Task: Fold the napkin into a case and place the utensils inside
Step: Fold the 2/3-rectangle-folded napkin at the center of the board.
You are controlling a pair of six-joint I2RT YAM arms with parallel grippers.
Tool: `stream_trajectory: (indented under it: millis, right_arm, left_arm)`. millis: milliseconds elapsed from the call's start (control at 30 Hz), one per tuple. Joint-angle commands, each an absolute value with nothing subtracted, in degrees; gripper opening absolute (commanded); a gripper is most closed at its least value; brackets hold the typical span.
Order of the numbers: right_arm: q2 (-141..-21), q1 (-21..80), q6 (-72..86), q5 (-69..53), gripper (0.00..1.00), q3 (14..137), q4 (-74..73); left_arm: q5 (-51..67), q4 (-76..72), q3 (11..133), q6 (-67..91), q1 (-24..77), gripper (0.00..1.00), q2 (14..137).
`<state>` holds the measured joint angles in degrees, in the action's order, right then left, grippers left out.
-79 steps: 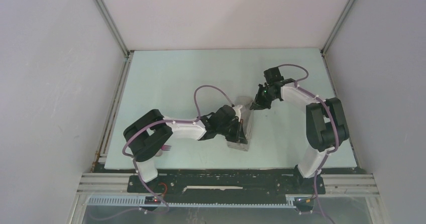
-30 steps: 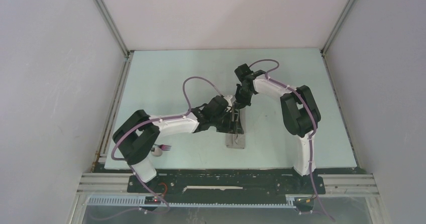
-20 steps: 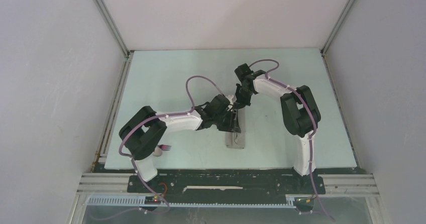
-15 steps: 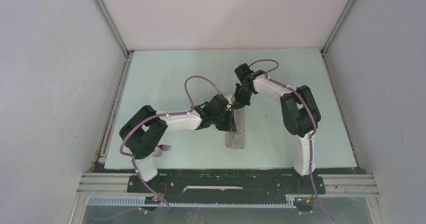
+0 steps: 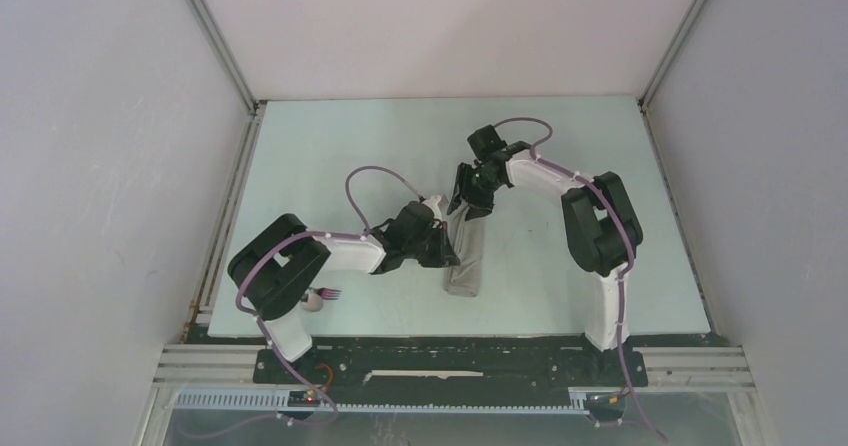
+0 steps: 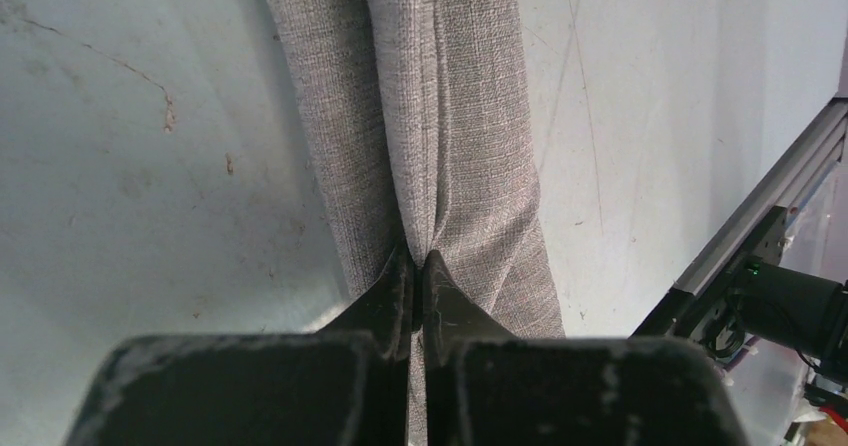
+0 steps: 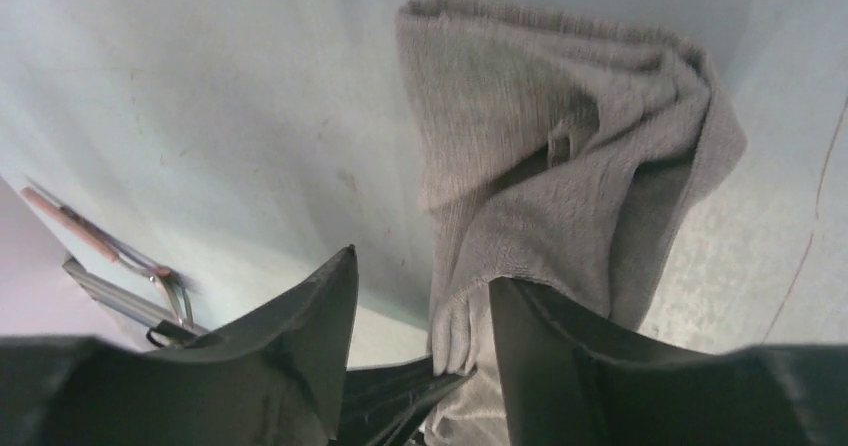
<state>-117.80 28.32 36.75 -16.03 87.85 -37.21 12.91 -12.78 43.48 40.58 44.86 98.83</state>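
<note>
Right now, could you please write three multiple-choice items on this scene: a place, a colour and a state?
1. Where do the utensils lie? A inside the napkin; B on the table beside the left arm's base; C against the far wall.
2. What colour is the napkin? A grey; B red; C green.
3. How does the left gripper stand? A wide open; B shut on the napkin; C out of view.
Answers: B, they lie by the base, apart from the cloth; A, grey weave in both wrist views; B, it pinches a ridge of cloth.
</note>
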Motion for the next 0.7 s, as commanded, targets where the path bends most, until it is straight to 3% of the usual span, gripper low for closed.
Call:
stream_trajectory:
  millis: [0,133,300,500,667]
  right_arm:
    - [-108.2,28.2,35.2,-16.9,0.65,83.5,-33.4]
    - [-102.2,26.6,35.7,-18.8,0.75,77.4,-29.6]
    - [-98.9,24.5,34.6,-19.5,0.8,72.5,-26.7]
    - [-102.9,24.2,36.0,-19.9,0.75,72.3,-21.1]
    - [-106.9,25.7,33.7,-15.1,0.65,73.8,-19.0]
  left_arm:
    - [12.5,-13.8,40.8,41.1,44.2,0.0,98.4]
    - [13.0,-14.5,40.3,41.4,44.2,0.0,98.7]
    - [13.7,-15.0,40.4,41.5,44.2,0.0,98.9]
    - [14.3,-15.5,40.4,42.1,44.1,0.0,99.1]
    - [14.6,-15.5,40.5,42.2,44.1,0.0,99.0]
